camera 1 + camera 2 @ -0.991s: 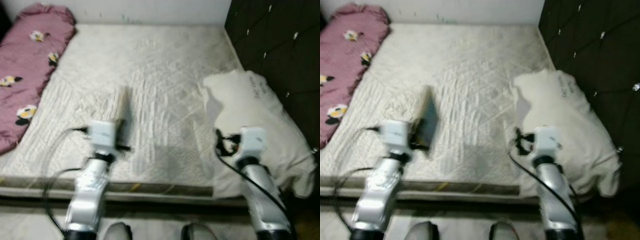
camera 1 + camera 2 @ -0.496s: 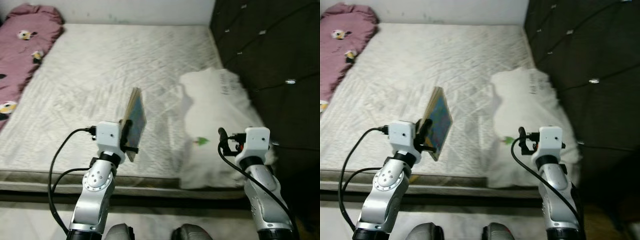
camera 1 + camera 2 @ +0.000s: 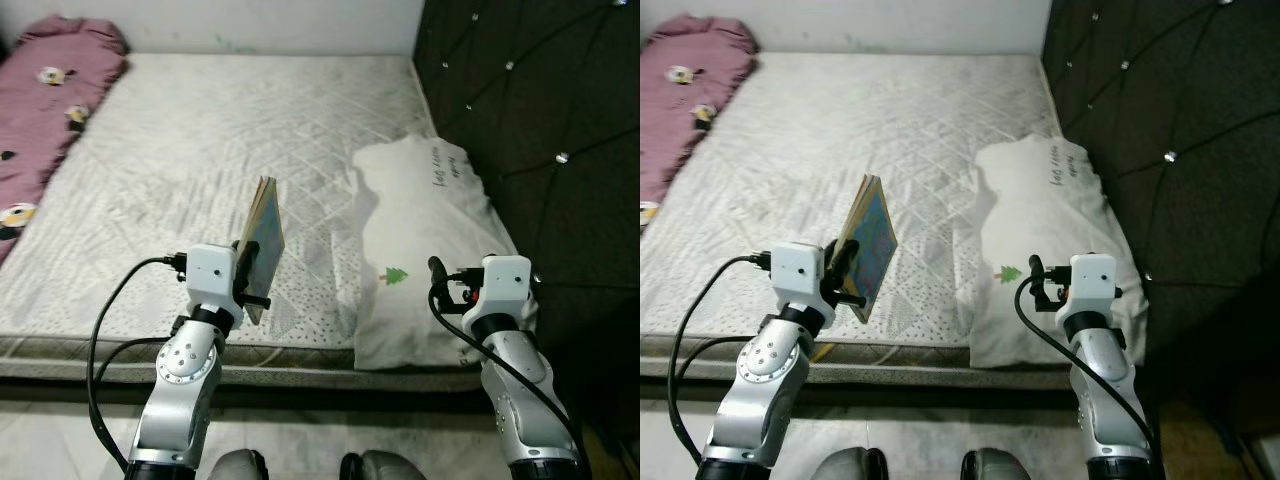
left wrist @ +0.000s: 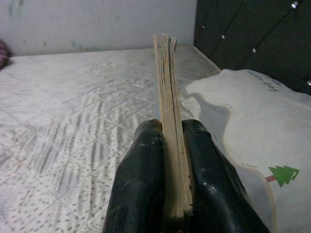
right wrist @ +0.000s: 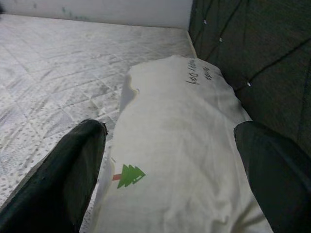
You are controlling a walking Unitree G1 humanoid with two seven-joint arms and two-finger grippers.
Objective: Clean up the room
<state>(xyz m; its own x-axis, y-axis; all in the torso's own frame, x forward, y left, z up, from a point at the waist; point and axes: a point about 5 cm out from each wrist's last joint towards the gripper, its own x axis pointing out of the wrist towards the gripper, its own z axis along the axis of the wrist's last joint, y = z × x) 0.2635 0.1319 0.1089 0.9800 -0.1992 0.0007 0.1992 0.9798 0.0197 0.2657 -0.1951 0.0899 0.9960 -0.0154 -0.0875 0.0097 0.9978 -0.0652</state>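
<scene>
Left gripper (image 4: 170,194) clamped on a thin book (image 3: 262,243), held upright above the near edge of the bed (image 3: 250,130): tan page edges, blue illustrated cover, detail too small to read. Book's lower corner sticks out below the black fingers (image 4: 141,194). Right gripper (image 5: 170,174) spread wide, holding nothing, white pillow (image 5: 184,145) with green tree print straight ahead of it. Pink floral quilt (image 3: 50,110) well off to the left gripper's far side, cut off by the frame

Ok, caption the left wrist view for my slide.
Left gripper fingers clamp a thin book upright above the mattress.
</scene>
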